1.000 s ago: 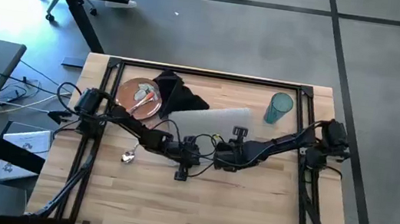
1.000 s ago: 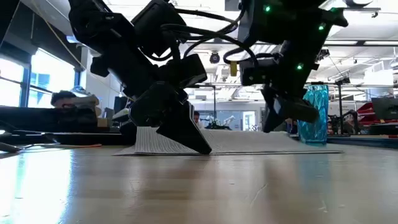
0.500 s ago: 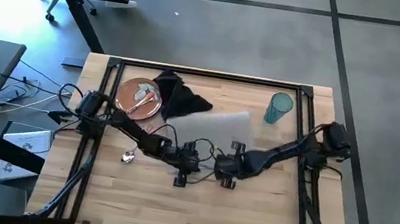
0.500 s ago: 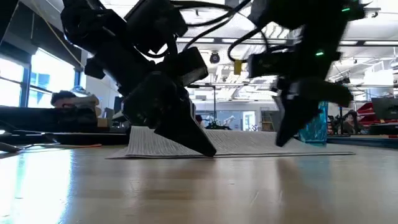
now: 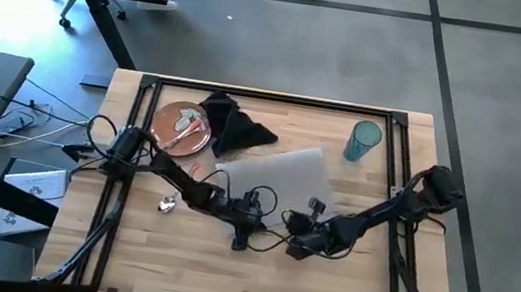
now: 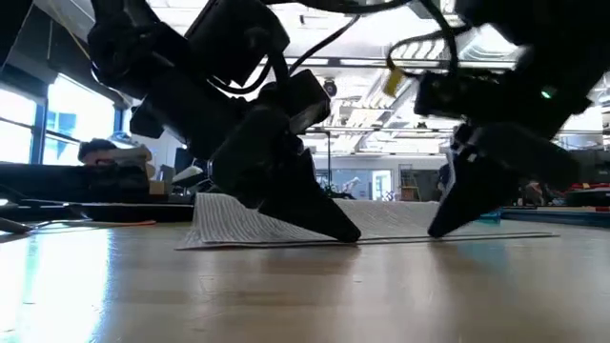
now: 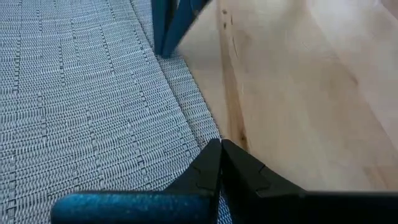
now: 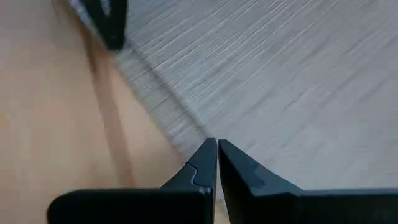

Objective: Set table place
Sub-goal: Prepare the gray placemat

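Both arms are working the grey placemat (image 5: 277, 176), which lies slightly askew near the middle of the tabletop (image 5: 344, 278). The left gripper (image 5: 241, 232) and the right gripper (image 5: 296, 242) each sit at the mat's near edge, close to one another, and in both wrist views the fingers (image 7: 214, 163) are pinched closed on that edge, one arm toward each near corner. The step in hand appears to be positioning the mat toward the front of the tabletop, squared to its edge. The rest of the setting waits behind: the orange-brown plate (image 5: 182, 128) with cutlery lying on it at the back left, the black napkin (image 5: 235, 126) crumpled just beside it, the teal tumbler (image 5: 363, 139) standing at the back right, and a spoon (image 5: 168, 204) on the wood near the left arm. Next, the mat likely needs straightening and flattening before both pairs of fingers release it together.
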`<state>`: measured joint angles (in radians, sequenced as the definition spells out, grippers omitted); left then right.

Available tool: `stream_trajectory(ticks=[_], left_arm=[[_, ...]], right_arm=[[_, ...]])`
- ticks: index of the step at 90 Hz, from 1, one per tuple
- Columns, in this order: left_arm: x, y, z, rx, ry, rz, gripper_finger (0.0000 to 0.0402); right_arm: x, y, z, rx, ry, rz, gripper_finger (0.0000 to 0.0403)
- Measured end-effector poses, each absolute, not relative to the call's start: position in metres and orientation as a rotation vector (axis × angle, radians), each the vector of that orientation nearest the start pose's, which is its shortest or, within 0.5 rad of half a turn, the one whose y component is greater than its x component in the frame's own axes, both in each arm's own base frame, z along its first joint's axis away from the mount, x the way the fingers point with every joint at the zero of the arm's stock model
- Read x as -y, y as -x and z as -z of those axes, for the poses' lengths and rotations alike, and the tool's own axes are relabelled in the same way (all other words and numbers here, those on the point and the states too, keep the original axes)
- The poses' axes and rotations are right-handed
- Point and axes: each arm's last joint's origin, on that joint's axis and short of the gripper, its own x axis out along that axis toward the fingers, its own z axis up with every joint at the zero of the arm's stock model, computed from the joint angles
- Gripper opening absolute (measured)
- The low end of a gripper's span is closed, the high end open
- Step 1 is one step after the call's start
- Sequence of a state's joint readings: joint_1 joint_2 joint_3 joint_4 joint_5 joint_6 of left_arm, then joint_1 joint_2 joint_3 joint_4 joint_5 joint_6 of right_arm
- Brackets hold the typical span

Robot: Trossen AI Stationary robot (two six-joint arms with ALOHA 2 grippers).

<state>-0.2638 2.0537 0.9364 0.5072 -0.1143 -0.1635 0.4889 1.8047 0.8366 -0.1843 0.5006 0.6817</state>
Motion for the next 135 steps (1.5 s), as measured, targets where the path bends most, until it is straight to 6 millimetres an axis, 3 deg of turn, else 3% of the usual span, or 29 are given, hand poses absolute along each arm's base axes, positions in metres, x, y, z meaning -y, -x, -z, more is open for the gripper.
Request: stream_trajectory(ticks=[24, 30, 41, 54, 81, 97, 116, 135], left_arm=[[0.099, -0.390, -0.109, -0.511, -0.018, 0.076, 0.0000], [0.098, -0.395, -0.106, -0.510, -0.020, 0.108, 0.0000], [0.091, -0.398, -0.083, -0.570, -0.041, 0.121, 0.0000], [0.077, -0.401, -0.073, -0.597, -0.079, 0.005, 0.0000], [0.050, -0.400, -0.085, -0.617, -0.263, -0.273, 0.0000], [0.038, -0.402, -0.089, -0.617, -0.269, -0.263, 0.0000], [0.056, -0.405, -0.092, -0.556, -0.083, -0.021, 0.0000], [0.069, -0.405, -0.097, -0.497, -0.085, -0.071, 0.0000]], right_arm=[[-0.131, -0.270, -0.099, -0.912, -0.135, 0.373, 0.0000], [-0.132, -0.270, -0.099, -0.908, -0.138, 0.369, 0.0000], [-0.133, -0.271, -0.100, -0.896, -0.129, 0.354, 0.0000], [-0.137, -0.268, -0.099, -0.892, -0.119, 0.346, 0.0000], [-0.148, -0.260, -0.097, -0.911, -0.150, 0.329, 0.0000], [-0.149, -0.256, -0.096, -0.914, -0.157, 0.329, 0.0000], [-0.151, -0.259, -0.097, -0.886, -0.140, 0.302, 0.0000], [-0.149, -0.269, -0.099, -0.846, -0.142, 0.237, 0.0000]])
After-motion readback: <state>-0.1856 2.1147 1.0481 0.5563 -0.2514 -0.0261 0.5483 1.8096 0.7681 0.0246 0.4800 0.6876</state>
